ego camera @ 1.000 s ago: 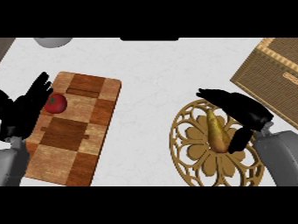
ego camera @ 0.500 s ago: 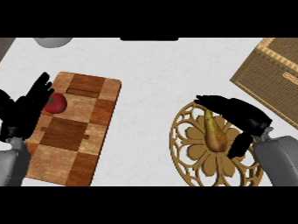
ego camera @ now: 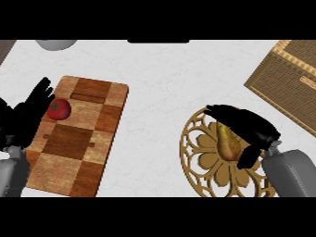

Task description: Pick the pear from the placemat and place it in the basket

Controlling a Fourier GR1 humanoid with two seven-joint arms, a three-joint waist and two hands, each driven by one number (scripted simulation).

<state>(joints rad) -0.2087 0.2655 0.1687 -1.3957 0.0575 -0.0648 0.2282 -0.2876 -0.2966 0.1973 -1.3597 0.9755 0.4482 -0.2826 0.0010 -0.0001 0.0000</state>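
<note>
Basically: white marbled counter [ego camera: 160,92] fills the view. Largest item is the tan woven wicker basket [ego camera: 298,83] at 2 o'clock, cut off by the right edge. Next, the checkered brown wooden cutting board [ego camera: 78,139] at 9 o'clock, long axis running roughly 12 to 6. Round gold openwork placemat [ego camera: 201,162] with a flower cutout sits at 5 o'clock, well apart from the board, near the basket's lower corner. Right hand [ego camera: 252,129] is over the placemat's upper right part, fingers still straight, reaching over the yellow-brown pear [ego camera: 227,141]; pear is still over the placemat, not in the basket. Left hand [ego camera: 20,120] rests at the board's left edge, fingers straight and spread, pointing to 1 o'clock. Small red tomato [ego camera: 59,109] lies on the board's upper left, just beside those fingertips. Grey rounded object [ego camera: 56,44] at 11 o'clock, mostly cut off.
</note>
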